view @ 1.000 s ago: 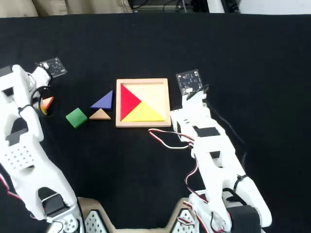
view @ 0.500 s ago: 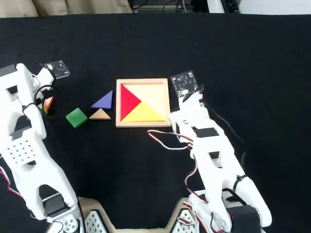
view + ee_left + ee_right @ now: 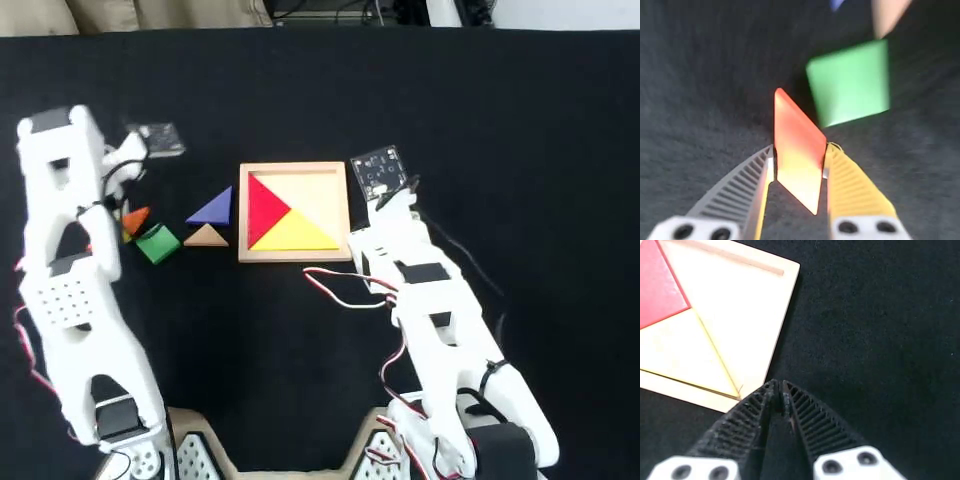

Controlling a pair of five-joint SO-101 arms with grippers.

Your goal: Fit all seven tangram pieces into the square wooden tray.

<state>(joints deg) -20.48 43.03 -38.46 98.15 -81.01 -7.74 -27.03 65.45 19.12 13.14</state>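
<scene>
The left end effector [image 3: 799, 150] is clamped on an orange tangram piece [image 3: 796, 142], which lies flat between its two fingers above the black desk [image 3: 700, 75]; just beyond its tips and a little to one side, the green square [image 3: 850, 82] lies flat on the cloth; farther past that sit the tan triangle [image 3: 206, 236] and the blue triangle [image 3: 213, 207], between the green square and the square wooden tray [image 3: 294, 255]; the tray holds a red triangle [image 3: 263, 205] and a yellow triangle [image 3: 295, 233], with bare wood beside them; the right end effector [image 3: 779, 386] has its fingers pressed together on nothing, its tips just beside the tray's rim near a corner.
</scene>
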